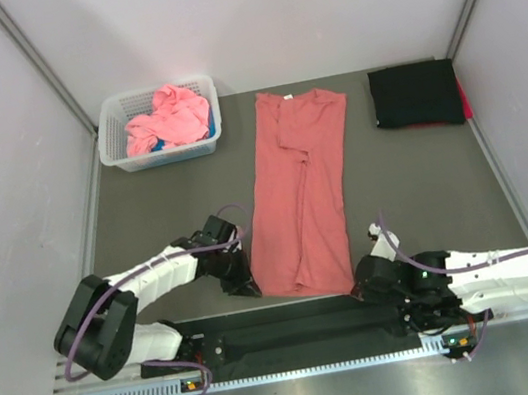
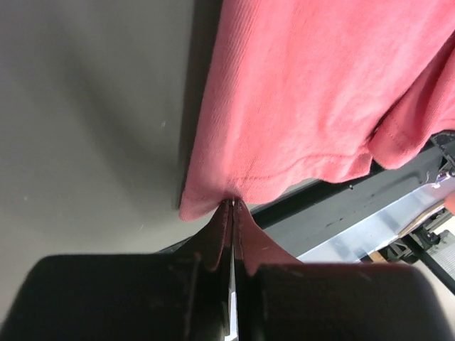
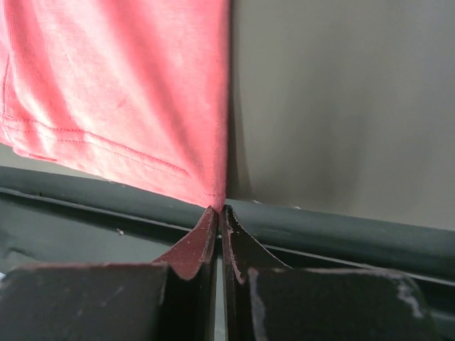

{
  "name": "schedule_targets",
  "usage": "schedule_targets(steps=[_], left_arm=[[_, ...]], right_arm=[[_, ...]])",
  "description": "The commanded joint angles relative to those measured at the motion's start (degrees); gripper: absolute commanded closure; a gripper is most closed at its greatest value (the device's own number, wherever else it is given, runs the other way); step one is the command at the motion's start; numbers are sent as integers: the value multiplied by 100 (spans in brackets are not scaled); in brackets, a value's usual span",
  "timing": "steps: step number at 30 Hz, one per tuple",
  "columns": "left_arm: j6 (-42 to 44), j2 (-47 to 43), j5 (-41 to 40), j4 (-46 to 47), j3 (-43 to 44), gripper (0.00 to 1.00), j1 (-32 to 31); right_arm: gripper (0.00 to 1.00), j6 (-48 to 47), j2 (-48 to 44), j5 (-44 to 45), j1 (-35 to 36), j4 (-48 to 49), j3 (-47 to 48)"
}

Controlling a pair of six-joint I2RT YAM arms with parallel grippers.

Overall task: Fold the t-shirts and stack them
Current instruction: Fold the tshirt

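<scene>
Left fingers [image 2: 213, 245] and right fingers [image 3: 195, 245] are each clamping shut on a lower-frame hem corner of the soft, limp salmon-red t-shirt [image 1: 299, 192].

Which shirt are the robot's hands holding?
The salmon-red shirt in the middle; left hand and right hand pinch its near corners. The pink shirt is in the basket, the black shirt folded.

Hem corner of the salmon-red t-shirt [image 3: 121, 92] between the tight-set jaws of the right tool [image 3: 219, 209], grey table [image 3: 341, 106] alongside.
</scene>
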Motion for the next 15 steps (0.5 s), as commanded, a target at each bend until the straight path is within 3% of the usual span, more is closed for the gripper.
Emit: schedule_targets(steps=[1,9,10,11,13,15], left_arm=[[-157,-400,132,141,-122,100,5],[-395,-929,300,27,-237,100,-4],[-368,-981,100,-69,-141,83,-4],[-307,-1008,-42,-175,-88,75,5],[-237,-982,-218,-281,-9,64,-4],[-184,-886,-219,-150,-8,62,-4]], right_arm=[[100,-25,-324,104,119,-592,190],[100,19,-1001,-107,163,-1305,129],[100,37,-1037,-107,163,-1305,111],[100,54,-1089,-107,172,-1305,93],[100,46,-1116,-107,163,-1296,84],[100,37,-1116,-107,163,-1323,102]])
